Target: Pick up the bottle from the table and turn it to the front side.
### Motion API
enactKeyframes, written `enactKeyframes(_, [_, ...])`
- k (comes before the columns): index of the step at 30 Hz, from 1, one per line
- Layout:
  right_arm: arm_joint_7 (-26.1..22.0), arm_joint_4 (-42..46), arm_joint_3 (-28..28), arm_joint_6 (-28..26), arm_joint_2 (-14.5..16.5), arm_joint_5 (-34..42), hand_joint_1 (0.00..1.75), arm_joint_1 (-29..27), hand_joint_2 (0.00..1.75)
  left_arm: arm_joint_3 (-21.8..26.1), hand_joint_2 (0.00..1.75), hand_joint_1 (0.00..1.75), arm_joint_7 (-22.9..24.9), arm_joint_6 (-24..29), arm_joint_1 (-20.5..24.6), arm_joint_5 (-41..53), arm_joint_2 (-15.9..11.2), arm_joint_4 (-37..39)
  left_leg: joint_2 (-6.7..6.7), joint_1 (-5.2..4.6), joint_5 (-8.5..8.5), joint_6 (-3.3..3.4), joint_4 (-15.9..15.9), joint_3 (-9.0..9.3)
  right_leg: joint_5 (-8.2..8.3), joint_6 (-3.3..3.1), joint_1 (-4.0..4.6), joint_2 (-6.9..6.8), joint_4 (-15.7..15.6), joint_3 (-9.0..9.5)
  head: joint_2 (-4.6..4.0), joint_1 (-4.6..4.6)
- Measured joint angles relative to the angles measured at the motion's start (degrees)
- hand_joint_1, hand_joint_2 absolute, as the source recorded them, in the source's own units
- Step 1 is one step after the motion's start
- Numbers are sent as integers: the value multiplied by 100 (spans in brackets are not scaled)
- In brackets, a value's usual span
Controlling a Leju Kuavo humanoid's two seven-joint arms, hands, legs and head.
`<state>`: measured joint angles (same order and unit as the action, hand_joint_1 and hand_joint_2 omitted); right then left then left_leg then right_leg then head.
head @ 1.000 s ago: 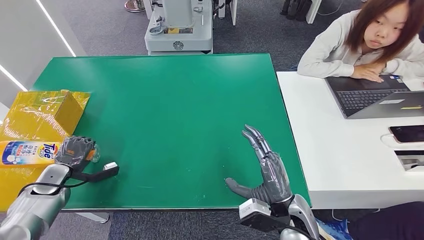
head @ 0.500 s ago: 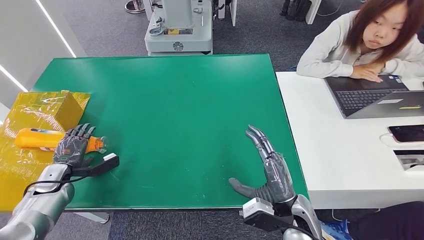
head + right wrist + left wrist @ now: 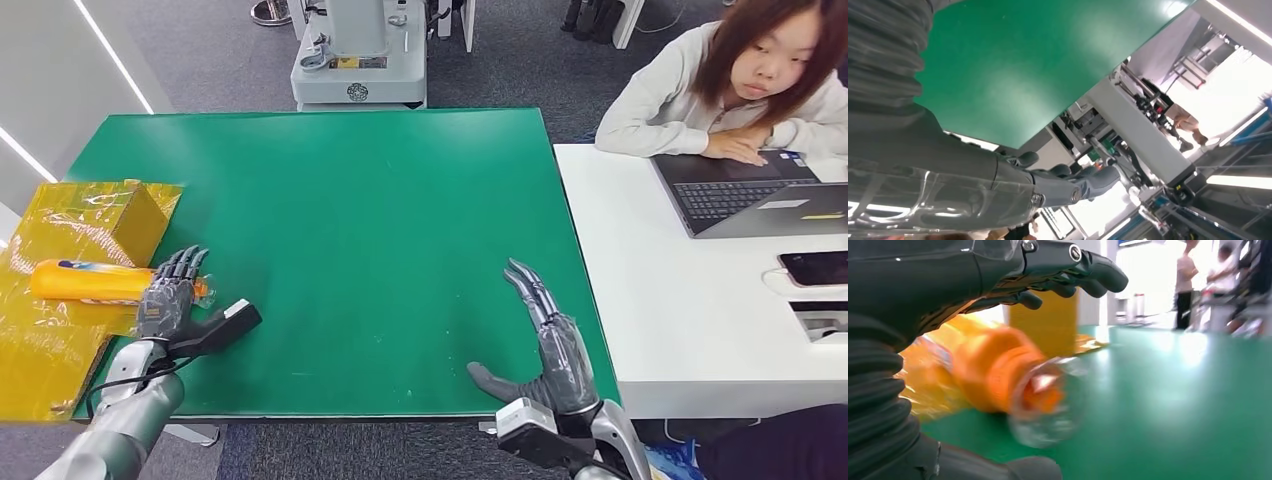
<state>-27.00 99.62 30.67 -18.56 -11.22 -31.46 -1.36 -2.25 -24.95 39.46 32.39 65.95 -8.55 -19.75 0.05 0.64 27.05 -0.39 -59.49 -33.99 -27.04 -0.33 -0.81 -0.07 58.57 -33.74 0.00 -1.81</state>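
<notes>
Head view: bottle lying on side on yellow wrap at left edge of green table, plain orange face up. Left hand lying over cap end, fingers spread, gripping nothing. Right hand held up open near front right corner, empty. Person sitting at white desk with laptop.

Left wrist view: fingers arching over blurry bottle neck. Probably worth wrapping body, not cap, before rolling.

Right wrist view: table top, machinery beyond.

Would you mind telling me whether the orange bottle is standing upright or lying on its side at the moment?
On its side. The orange bottle lies lengthwise on the yellow wrapping, cap toward the left hand, whose fingers are spread over it.
</notes>
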Motion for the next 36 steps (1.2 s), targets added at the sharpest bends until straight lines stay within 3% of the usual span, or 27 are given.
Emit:
enactKeyframes(4, [-1,22,-64,-51,8,49,0,-99,175,550,175,0,-1255,44,-65,-963,518,-279,-1,0,2,2,-2,-6,0,0,-1,-1,0,0,0,1])
enactKeyframes(9, [-2,29,-102,-63,13,66,0,-159,175,913,175,0,-1408,35,-89,-1181,832,-480,0,1,2,3,0,-5,0,0,0,0,0,-3,0,-1])
enactKeyframes(11, [-23,29,-114,-72,17,135,0,-169,175,907,175,0,-1416,-21,-193,-1726,902,-715,4,1,2,2,1,-4,0,0,1,4,1,-5,0,-1])
enactKeyframes(14, [-135,24,-158,-127,42,408,0,-199,175,387,175,0,-1428,8,-614,-3585,1004,-1768,11,1,2,2,1,-5,0,0,1,10,1,-12,0,-3])
enactKeyframes(16, [-210,15,-201,-172,94,559,0,-241,175,-154,175,0,-1431,58,-962,-4309,1123,-2702,-11,1,3,3,0,-11,-5,3,1,-13,-1,-10,1,-1])
enactKeyframes(21, [-335,61,-313,-349,338,730,0,-487,175,-1357,175,0,-1435,-99,-1714,-4803,1405,-4668,-22,-1,11,11,0,-22,-9,5,-1,-26,-9,-7,0,-1])
enactKeyframes(25, [-533,244,-468,-518,508,1174,0,-877,175,-2072,175,0,-1435,-873,-2264,-5117,1457,-5863,-18,-1,20,17,0,-22,-17,14,-1,-24,-13,-7,0,1])
enactKeyframes(30, [-723,328,-609,-558,650,1459,0,-1153,175,-2548,175,0,-1434,-1503,-2837,-5529,1519,-6521,-9,0,26,11,1,-19,-18,16,-1,-12,-13,-8,0,-1])
enactKeyframes(36, [-837,505,-708,-741,772,1551,0,-1336,175,-2748,175,0,-1434,-2049,-3173,-5829,1583,-6633,-9,0,25,11,2,-17,-18,15,0,-13,-11,-6,0,-1])
